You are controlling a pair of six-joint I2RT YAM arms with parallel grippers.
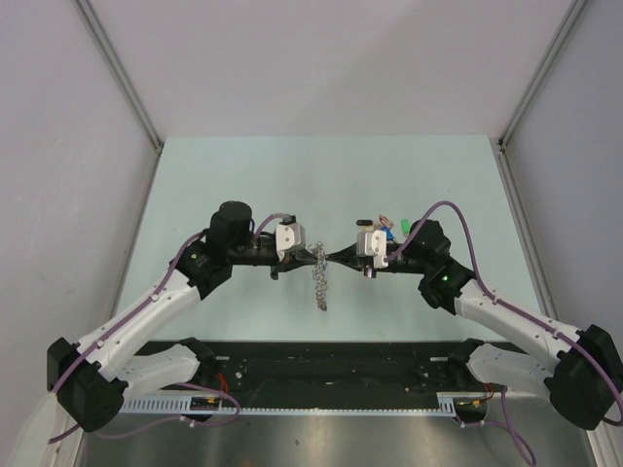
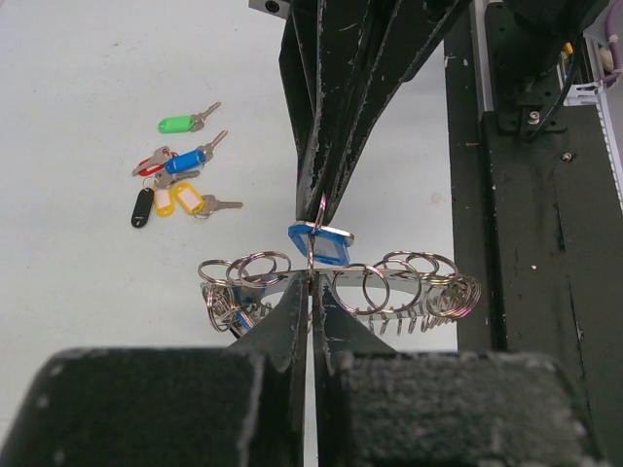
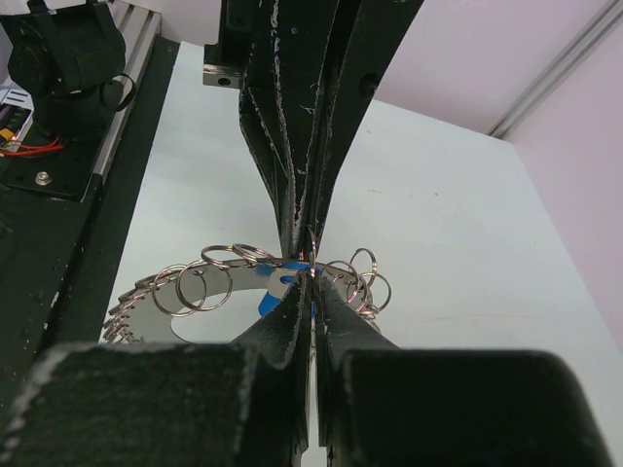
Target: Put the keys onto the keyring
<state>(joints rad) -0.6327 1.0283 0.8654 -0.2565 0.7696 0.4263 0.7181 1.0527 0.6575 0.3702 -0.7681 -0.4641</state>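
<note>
The keyring [image 2: 389, 289], a flat grey metal band hung with many small wire loops, hangs above the table between my two grippers. My left gripper [image 2: 312, 283] and right gripper [image 2: 318, 206] meet tip to tip, both shut on one upright wire loop of the ring. A blue key tag [image 2: 319, 244] hangs on that loop. Seen from above, the left gripper [image 1: 321, 258] faces the right gripper [image 1: 338, 257], and the keyring [image 1: 319, 282] dangles below them. The other keys [image 2: 178, 181], with green, blue, red, yellow and black heads, lie loose on the table. In the right wrist view the right gripper [image 3: 311, 277] pinches the loop beside the keyring [image 3: 195, 292].
The loose keys [image 1: 387, 226] lie just beyond the right wrist. A black base rail [image 1: 331, 365] with cables runs along the near table edge. Grey walls enclose the pale table [image 1: 321, 175] on three sides.
</note>
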